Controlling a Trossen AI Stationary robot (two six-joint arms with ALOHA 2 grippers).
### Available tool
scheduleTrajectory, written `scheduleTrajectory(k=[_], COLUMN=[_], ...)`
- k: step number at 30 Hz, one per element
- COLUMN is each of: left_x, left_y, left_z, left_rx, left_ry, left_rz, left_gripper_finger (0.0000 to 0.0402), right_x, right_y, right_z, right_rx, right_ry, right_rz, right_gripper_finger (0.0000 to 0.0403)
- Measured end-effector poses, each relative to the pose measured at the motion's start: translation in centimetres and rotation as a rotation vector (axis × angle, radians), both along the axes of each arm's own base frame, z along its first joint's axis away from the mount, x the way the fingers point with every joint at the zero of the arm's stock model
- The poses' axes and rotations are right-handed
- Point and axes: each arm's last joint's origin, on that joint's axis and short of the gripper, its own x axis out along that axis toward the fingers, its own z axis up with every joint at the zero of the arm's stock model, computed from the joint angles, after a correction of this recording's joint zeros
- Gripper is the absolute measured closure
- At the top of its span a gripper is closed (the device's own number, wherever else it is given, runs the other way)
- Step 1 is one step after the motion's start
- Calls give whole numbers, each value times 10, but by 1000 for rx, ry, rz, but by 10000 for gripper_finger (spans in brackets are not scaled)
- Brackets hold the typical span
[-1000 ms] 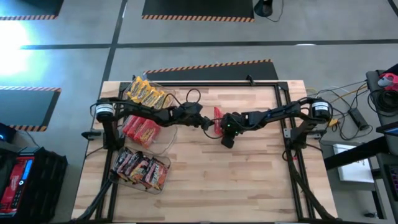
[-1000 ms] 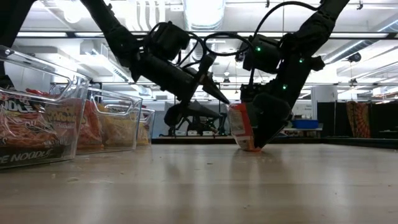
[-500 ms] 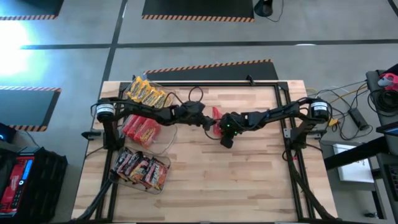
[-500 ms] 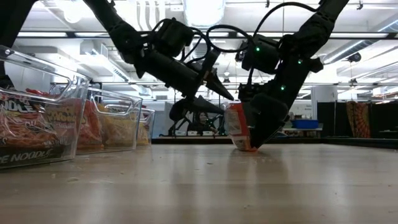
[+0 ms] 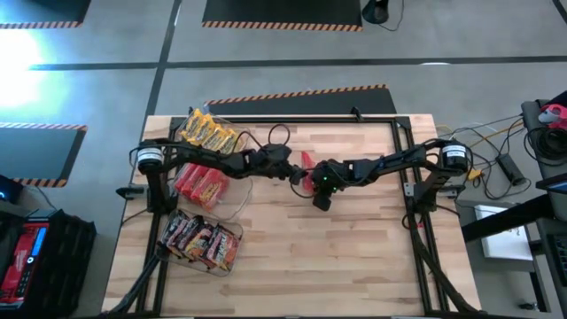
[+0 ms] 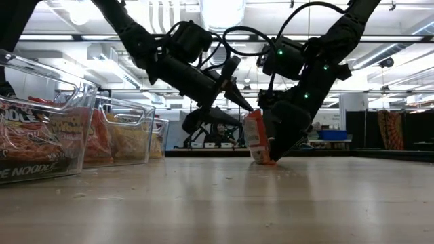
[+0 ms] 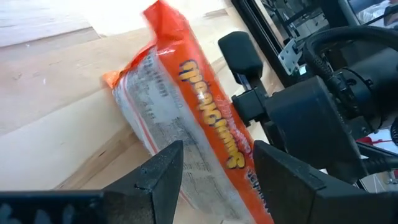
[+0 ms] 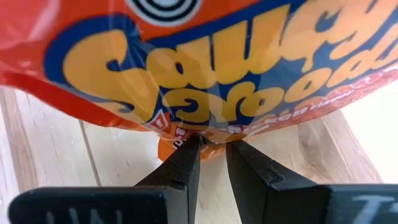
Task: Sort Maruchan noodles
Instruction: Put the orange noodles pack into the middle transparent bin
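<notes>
One Maruchan noodles packet, orange with yellow lettering, stands on end near the table's middle, with its top leaning toward my left arm. My right gripper is shut on its lower end. My left gripper is open, with a finger on either side of the packet's upper part. I cannot tell whether these fingers touch it. In the high view, the packet shows between my left gripper and my right gripper. My right gripper pinches the packet's crimped end seam between its two fingertips. The fingers come slanting down from the table's right side. The packet stands nearly upright above them, with its lower end at the table top.
Three clear bins stand along the table's left side. One holds yellow packets, one red packets and one dark packets. In the low view the bins are at the left. Bare wood lies toward the near edge and the right.
My right gripper has tipped, and the packet with it. The packet's top has swung toward the table's left, in between my left gripper's open fingers. Its lower end has stayed at the table. Neither gripper has opened or shut.
</notes>
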Motion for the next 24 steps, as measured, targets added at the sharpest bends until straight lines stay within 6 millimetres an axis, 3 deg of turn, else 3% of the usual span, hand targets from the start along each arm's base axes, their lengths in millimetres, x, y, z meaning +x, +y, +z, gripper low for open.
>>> scheduleTrajectory(k=[24], left_x=[9], left_y=[3], left_z=[14], left_rx=[19], left_ry=[146], left_rz=[16], left_gripper_finger=[223], right_x=[4], right_y=[-1], right_z=[4], right_rx=[-24], right_ry=[-49], right_rz=[20], right_gripper_finger=[335])
